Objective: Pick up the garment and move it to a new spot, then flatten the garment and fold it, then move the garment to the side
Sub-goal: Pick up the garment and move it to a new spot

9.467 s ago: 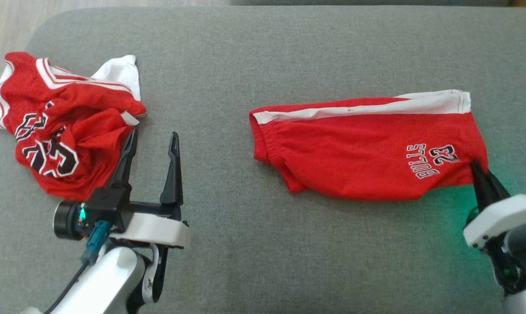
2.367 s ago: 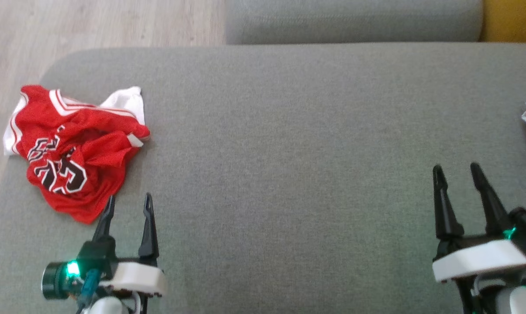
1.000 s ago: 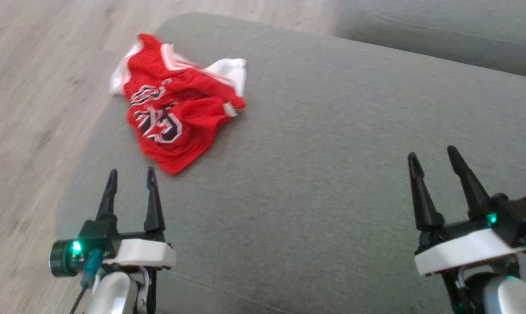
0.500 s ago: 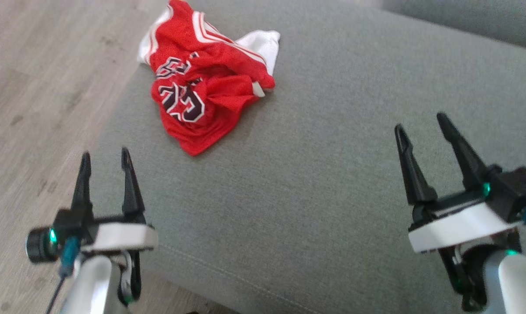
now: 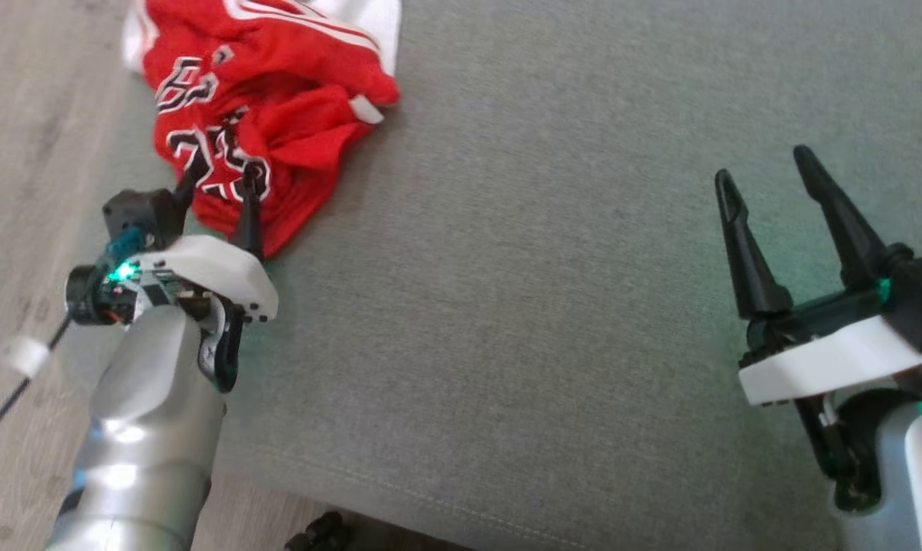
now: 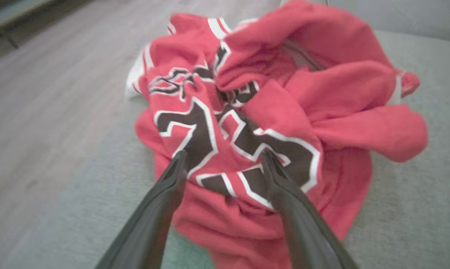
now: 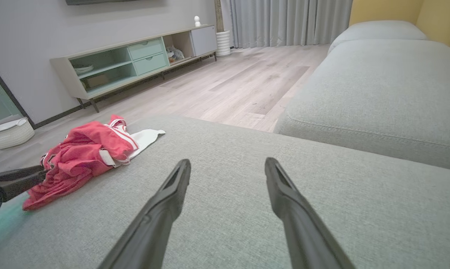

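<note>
Red mesh-cloth garment [image 5: 277, 84] on matt woven grey cushion [image 5: 545, 268].

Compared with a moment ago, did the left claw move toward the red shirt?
Yes. The left gripper went forward: its open fingers now reach the crumpled red jersey.

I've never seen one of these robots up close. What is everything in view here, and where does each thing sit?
jersey: one, red with white trim and dark numbers, crumpled near the cushion's left edge
cushion: one, grey, under the jersey
second cushion: one, grey, beyond the first
floor: pale wood, beside and beyond the cushions
sideboard: one, pale with teal drawers, against the far wall
basket: one, white, on the floor by the wall
ribbed pot: one, white, at the sideboard's end
curtains: grey, far end of the room
left hand: one, dark fingers, open over the jersey's number
right hand: one, dark fingers, open over bare cushion
</note>
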